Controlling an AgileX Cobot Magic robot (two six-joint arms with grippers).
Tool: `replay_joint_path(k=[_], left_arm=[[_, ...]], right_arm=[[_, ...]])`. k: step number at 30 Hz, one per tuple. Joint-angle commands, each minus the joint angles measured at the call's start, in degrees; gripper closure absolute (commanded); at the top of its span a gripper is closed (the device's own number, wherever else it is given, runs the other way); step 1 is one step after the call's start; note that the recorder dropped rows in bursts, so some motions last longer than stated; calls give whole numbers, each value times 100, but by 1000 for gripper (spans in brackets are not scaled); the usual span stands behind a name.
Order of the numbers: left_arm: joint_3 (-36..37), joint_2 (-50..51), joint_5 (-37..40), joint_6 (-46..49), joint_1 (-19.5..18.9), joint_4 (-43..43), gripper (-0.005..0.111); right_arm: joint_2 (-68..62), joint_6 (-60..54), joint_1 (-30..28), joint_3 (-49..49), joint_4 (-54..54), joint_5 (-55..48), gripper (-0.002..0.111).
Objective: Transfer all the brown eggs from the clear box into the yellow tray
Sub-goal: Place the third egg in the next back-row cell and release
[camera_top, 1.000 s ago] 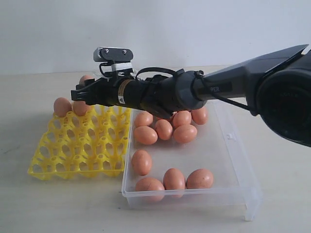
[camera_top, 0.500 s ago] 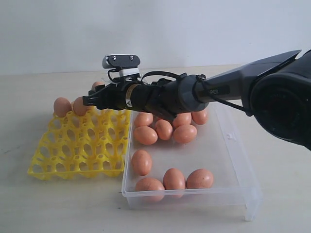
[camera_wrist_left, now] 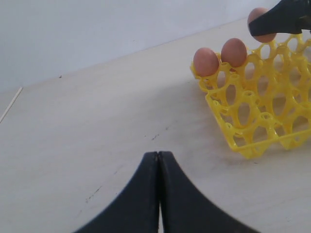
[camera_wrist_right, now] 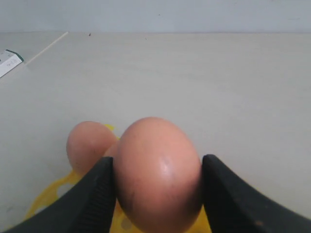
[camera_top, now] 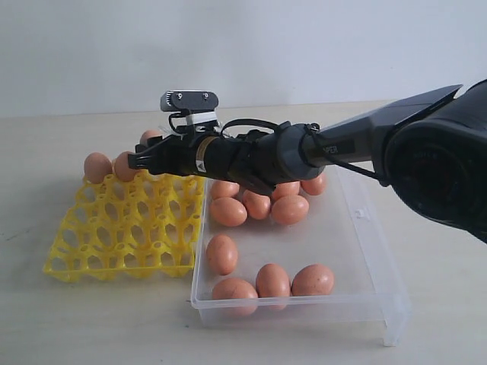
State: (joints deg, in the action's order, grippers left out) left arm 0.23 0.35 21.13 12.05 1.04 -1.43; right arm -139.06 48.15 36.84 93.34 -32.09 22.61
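Observation:
My right gripper is shut on a brown egg, which it holds just above the back row of the yellow tray. In the right wrist view that egg fills the gap between both black fingers. Two brown eggs sit in the tray's back-left cups. Several more brown eggs lie in the clear box to the tray's right. My left gripper is shut on nothing over bare table, with the tray off to one side of it.
The right arm stretches across the back of the clear box, above its far eggs. The box's front wall stands close to the table's near edge. A pale wall rises behind the table.
The right gripper has carried its egg a little to the right along the tray's back row and slightly lower. Since half a second ago it has come down a little further.

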Motion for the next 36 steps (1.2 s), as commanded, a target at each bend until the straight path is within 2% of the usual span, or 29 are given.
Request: replay_joint_path(k=[1,12,22,36], left_arm=[[-23,-35,-45,-25,11,0,107],[-23,-35,-45,-25,11,0,107],[-23,-35,-45,-25,11,0,107],[-23,-35,-45,-25,11,0,107]], right_arm=[[-69,-15,-20,75,3,192,93],[-278,130,-20,636,-175,-311,72],[-278,432,-20,637,-311,-449,70],[-278,595,77,562,-293,-652,47]])
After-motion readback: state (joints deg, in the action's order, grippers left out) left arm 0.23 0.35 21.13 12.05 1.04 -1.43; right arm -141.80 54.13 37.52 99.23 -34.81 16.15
